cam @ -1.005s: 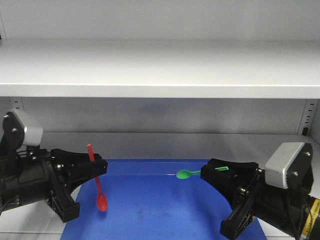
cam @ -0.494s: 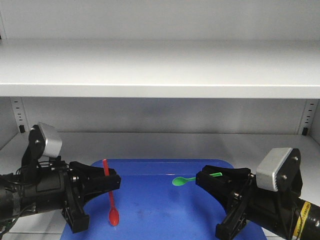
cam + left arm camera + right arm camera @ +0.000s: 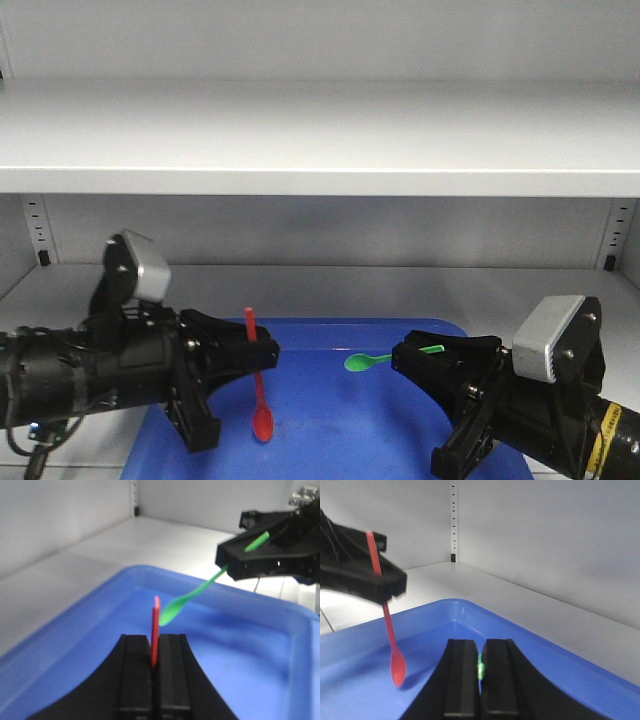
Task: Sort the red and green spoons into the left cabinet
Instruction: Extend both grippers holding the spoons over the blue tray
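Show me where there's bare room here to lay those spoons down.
Bare: the pale grey shelf strip between the blue plastic tray and the back wall, and the upper shelf. Crowded: over the tray, where the left gripper holds the slim red plastic spoon, the right gripper the green plastic spoon.

A red spoon (image 3: 259, 395) and green spoon (image 3: 372, 359), blue tray (image 3: 340, 435), pale-grey cabinet (image 3: 320, 140).

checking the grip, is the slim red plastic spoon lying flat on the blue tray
No, the slim red plastic spoon stands upright, bowl down, clamped in the left tool.
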Tool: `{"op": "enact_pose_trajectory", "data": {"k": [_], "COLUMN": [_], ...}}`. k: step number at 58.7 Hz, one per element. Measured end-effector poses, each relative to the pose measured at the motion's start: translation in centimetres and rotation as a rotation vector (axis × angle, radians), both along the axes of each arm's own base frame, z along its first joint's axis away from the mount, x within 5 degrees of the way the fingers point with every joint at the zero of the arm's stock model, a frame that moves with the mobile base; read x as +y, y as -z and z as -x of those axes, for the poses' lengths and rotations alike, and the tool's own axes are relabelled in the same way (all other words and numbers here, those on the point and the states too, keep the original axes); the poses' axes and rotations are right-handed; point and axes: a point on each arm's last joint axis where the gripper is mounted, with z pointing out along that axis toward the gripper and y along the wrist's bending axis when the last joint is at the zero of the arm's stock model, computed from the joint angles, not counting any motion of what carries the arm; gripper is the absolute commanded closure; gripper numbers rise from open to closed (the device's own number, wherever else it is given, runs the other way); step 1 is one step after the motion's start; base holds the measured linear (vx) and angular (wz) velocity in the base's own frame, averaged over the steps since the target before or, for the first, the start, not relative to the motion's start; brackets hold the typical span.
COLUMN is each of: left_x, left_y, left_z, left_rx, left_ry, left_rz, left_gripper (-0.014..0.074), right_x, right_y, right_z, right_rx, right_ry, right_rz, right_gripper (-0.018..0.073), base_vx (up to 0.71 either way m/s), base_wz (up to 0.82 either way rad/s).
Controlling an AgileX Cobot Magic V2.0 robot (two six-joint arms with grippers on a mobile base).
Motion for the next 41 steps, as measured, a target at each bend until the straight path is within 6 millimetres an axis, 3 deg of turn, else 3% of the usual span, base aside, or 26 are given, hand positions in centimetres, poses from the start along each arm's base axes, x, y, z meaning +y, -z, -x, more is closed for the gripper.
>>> {"op": "enact_pose_trajectory", "data": {"k": [8,16,23,35,41], "left_x": [-0.35,-0.22,-0.21,-0.17,-0.13], "left_y": [0.47,0.54,0.55,0.70,0.64], "left_z": [-0.26,-0.51,-0.54,-0.63,-0.74], "left_rx": [0.016,0.018,0.018,0.018,0.014], "left_ry": [-0.008,-0.037,-0.041,-0.047,-0.057], "left_rz": [-0.005,-0.010,-0.011,-0.022,-0.027], "left_gripper": [0.0587,0.0525,0.0407,0.0134,0.0059], "right_x": [0.00,-0.01,-0.01,-0.02,-0.09], "right_y": [0.00,0.01,0.02,0.04,0.06], "right_z": [0.00,-0.01,-0.01,-0.02,-0.10], "right_rx": [0.000,0.001,0.002,0.003,0.009], "right_ry": [0.000,0.001,0.002,0.004,0.015], "right_rz": [0.000,0.001,0.002,0.003,0.001], "right_gripper": [0.0536,0.0454,0.0335,0.0034,-0.0035], "base_vx": [0.00,0.00,0.00,0.00,0.00], "base_wz": [0.00,0.00,0.00,0.00,0.00]}}
